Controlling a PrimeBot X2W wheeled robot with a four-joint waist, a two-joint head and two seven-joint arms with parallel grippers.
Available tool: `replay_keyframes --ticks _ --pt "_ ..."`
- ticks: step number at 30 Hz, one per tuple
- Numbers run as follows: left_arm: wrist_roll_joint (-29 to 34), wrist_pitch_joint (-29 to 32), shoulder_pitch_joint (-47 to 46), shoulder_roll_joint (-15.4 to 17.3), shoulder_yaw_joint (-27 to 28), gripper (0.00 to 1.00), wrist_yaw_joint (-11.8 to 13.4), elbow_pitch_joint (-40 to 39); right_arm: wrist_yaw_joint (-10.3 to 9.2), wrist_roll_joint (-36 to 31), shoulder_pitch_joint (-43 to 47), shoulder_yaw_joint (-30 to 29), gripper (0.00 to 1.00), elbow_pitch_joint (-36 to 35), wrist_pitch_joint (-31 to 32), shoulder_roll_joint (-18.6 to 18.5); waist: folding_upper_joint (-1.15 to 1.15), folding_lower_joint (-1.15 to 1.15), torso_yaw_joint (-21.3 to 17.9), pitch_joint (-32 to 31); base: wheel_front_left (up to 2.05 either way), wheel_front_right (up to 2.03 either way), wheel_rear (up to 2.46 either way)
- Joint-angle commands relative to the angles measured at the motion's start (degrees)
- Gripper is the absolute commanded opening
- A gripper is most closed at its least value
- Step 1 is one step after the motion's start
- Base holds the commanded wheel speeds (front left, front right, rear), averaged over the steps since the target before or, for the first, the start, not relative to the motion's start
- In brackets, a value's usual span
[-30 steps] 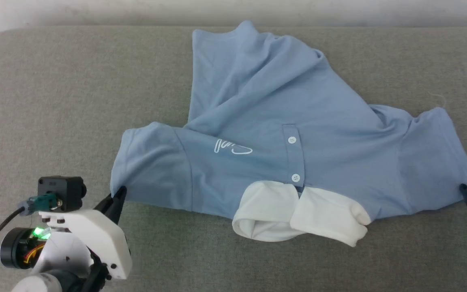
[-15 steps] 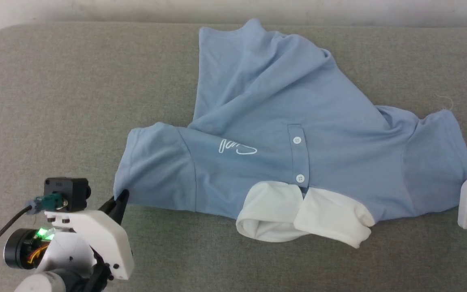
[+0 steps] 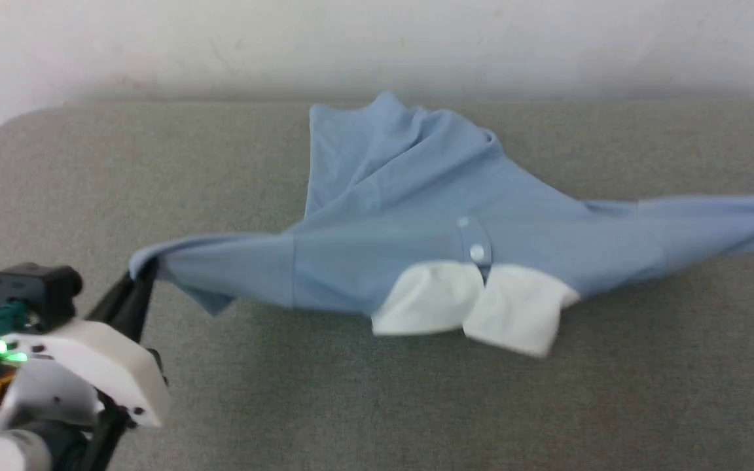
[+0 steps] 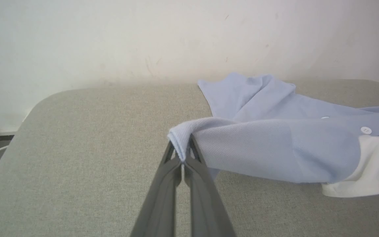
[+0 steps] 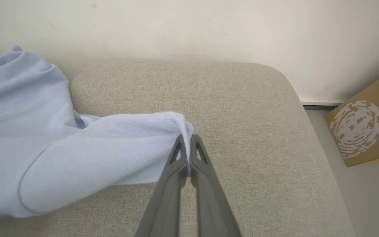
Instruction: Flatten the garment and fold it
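Centre of head view: light blue knit polo shirt with white collar, pulled taut over grey fabric surface, hem bunched toward 12 o'clock. At 9 o'clock, left gripper pinches one sleeve end. At 3 o'clock, right gripper is clamped on the other sleeve end.

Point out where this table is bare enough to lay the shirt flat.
Bare: the near strip of table in front of the collar; the left end beyond the left gripper; the right end past the right gripper. Crowded: the middle, under the bunched shirt.
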Motion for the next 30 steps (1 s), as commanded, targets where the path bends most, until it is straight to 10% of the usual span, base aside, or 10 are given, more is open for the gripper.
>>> replay_keyframes --ticks 1,16,30 --pt "0.6 -1.0 -0.7 0.9 1.4 0.0 -0.1 -1.1 -0.05 1.4 -1.5 -0.3 0.0 -2.2 -0.4 -0.5 0.0 0.0 -1.5 -3.1 0.0 0.0 0.0" --pt "-0.9 -9.9 -12.3 4.1 13.1 0.0 -1.8 -9.3 -0.05 9.9 -15.4 -1.3 0.0 -17.1 -0.7 -3.3 0.0 0.0 -4.7 -7.8 0.0 0.0 0.0" --pt "-2.2 -9.2 -32.8 7.1 11.9 0.0 -4.5 -1.5 -0.05 9.3 -35.8 4.1 0.0 -9.1 -4.2 -6.3 0.0 0.0 -6.8 0.9 0.0 0.0 0.0"
